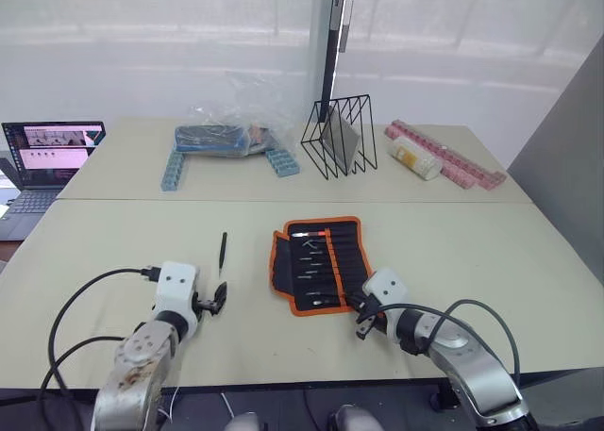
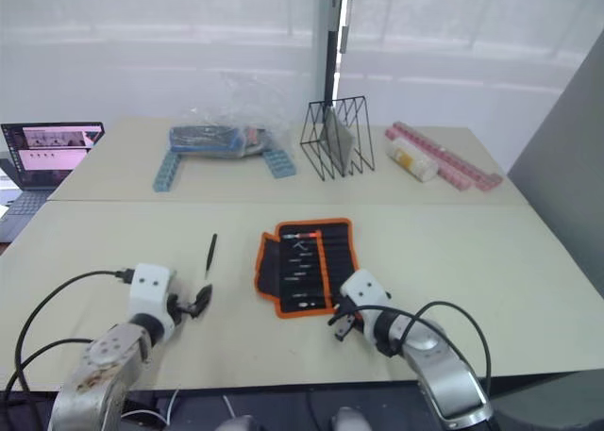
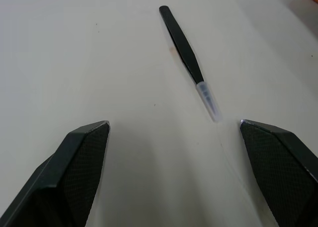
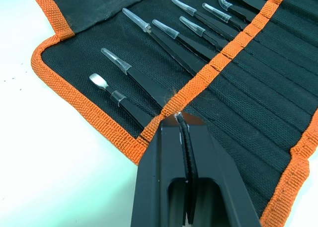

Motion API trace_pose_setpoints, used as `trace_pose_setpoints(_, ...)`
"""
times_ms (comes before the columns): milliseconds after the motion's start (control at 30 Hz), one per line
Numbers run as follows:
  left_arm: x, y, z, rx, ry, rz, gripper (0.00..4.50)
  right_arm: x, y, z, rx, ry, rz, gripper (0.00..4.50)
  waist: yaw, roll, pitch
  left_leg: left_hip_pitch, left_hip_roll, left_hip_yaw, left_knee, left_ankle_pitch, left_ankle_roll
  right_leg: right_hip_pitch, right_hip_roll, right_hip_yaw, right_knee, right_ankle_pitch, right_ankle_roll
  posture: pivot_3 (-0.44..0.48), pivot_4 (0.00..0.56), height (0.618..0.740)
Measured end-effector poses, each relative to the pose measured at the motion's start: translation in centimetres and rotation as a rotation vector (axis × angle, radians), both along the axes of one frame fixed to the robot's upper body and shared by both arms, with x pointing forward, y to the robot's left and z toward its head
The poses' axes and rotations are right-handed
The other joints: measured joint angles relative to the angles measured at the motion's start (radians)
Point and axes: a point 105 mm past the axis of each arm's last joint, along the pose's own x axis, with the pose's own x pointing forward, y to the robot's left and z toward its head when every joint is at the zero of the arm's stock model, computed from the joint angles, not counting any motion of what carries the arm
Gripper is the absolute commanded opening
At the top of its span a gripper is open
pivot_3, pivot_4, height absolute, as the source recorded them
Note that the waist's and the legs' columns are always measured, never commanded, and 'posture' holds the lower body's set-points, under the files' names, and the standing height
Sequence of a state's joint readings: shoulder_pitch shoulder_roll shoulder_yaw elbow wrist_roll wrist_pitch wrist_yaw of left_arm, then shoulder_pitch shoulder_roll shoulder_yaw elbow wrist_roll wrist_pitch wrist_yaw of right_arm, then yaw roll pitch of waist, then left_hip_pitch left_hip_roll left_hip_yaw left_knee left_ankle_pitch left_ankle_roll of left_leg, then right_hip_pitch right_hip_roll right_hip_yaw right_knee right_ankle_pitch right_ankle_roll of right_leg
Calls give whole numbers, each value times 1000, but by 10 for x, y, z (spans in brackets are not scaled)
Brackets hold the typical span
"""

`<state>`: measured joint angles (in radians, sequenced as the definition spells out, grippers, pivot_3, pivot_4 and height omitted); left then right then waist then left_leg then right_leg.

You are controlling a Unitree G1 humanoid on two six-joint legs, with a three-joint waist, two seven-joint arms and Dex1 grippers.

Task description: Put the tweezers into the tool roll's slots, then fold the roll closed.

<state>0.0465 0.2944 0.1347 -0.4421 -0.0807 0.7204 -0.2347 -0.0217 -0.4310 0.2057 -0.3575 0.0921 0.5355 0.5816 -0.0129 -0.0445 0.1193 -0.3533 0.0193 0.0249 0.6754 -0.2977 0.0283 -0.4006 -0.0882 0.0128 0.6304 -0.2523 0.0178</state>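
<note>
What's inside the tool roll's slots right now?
Several tweezers sit in the tool roll's slots, clear-capped tips sticking out. Their lower halves are hidden inside.

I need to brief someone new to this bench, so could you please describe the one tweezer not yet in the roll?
On the near table, look to the robot's left of the open tool roll. The loose tweezer lies alone on the bare tabletop, just beyond the left end effector; unlike the others, it sits in no slot.
</note>
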Motion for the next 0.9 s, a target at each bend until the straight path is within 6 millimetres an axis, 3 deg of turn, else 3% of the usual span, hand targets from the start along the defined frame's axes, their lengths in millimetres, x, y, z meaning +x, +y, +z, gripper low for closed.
trace_pose_setpoints(233, 25, -12, -1, -9, 17, 9, 4455, 0, 0, 0, 3, 2, -12, 0, 0, 2, -1, 0, -1, -1, 0, 0, 0, 1, -2, 1, 0, 0, 1, 0, 150, 722)
trace_pose_setpoints(500, 36, -22, -3, -35, 31, -6, 2155, 1, 1, 1, 4, 2, -14, 0, 0, 7, -4, 0, -1, -3, 0, 0, 0, 3, -3, 1, -1, 0, 1, 0, 150, 722)
trace_pose_setpoints(533, 36, -24, -3, -35, 32, -11, 1663, 1, 1, 1, 4, 2, -14, 0, -1, 8, -5, 1, -1, -3, -1, 0, 0, 3, -3, 2, -1, 0, 1, 0, 150, 722)
trace_pose_setpoints(700, 37, -22, -3, -32, 32, 3, 24, 1, 2, 1, 5, 2, -12, 0, -2, 9, -5, 1, -1, -2, -1, 0, 0, 3, -3, 2, -1, 0, 1, 0, 150, 722)
trace_pose_setpoints(900, 37, -21, -3, -30, 30, 8, 24, 1, 2, 1, 6, 2, -12, 0, -2, 9, -5, 1, -1, -2, -2, 0, 0, 2, -3, 1, -1, 0, 1, 0, 150, 722)
